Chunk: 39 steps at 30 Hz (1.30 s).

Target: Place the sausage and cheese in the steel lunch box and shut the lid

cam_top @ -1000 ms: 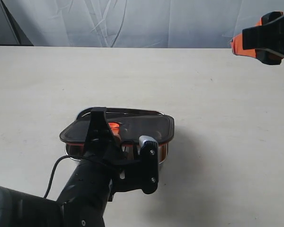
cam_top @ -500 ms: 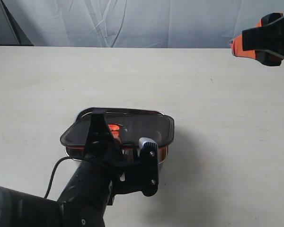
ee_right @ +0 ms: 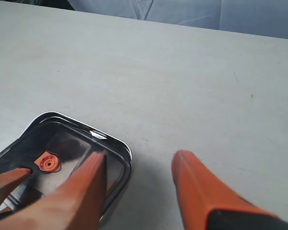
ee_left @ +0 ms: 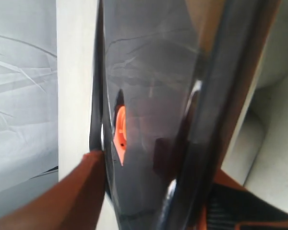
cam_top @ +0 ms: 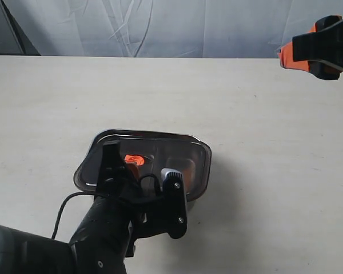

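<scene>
Our left gripper [cam_top: 141, 162] is low over the near edge of the lid [cam_top: 171, 151]. Its orange fingers [ee_left: 77, 191] are spread apart, with that edge between them. The dark lid lies flat on the lunch box [cam_top: 146, 133], whose steel rim shows along the far side, and the orange tab [cam_top: 131, 159] faces up. We cannot make out the sausage or the cheese through the lid. Our right gripper [ee_right: 140, 157] hangs part open and empty, well apart over the pale table [cam_top: 263, 125].
</scene>
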Available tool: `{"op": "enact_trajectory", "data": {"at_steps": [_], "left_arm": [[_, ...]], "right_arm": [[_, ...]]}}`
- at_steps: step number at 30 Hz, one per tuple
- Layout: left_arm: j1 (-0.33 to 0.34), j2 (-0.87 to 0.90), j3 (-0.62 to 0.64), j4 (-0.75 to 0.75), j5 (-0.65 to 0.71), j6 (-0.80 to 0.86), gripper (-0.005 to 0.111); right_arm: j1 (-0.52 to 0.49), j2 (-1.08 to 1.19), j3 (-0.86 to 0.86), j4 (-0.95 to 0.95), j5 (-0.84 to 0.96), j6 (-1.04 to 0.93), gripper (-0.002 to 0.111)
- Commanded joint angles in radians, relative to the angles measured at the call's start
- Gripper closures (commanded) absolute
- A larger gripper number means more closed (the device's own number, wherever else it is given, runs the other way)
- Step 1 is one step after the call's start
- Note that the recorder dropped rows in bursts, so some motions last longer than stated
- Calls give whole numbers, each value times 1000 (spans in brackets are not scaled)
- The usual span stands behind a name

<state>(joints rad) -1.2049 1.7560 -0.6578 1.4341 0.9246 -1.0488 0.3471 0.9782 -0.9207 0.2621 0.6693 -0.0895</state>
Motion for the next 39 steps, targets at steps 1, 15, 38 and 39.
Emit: {"op": "enact_trajectory", "data": {"at_steps": [1, 15, 38, 39], "left_arm": [[-4, 1, 4, -37, -12, -6, 53], [-4, 1, 4, -90, -14, 39, 49], [-36, -1, -13, -138, 26, 122, 48], [-36, -1, -18, -138, 31, 127, 48]], "right_arm": [[3, -7, 0, -1, 0, -4, 63], [3, -7, 0, -1, 0, -4, 63], [3, -7, 0, -1, 0, -4, 63], [3, -7, 0, -1, 0, -4, 63]]}}
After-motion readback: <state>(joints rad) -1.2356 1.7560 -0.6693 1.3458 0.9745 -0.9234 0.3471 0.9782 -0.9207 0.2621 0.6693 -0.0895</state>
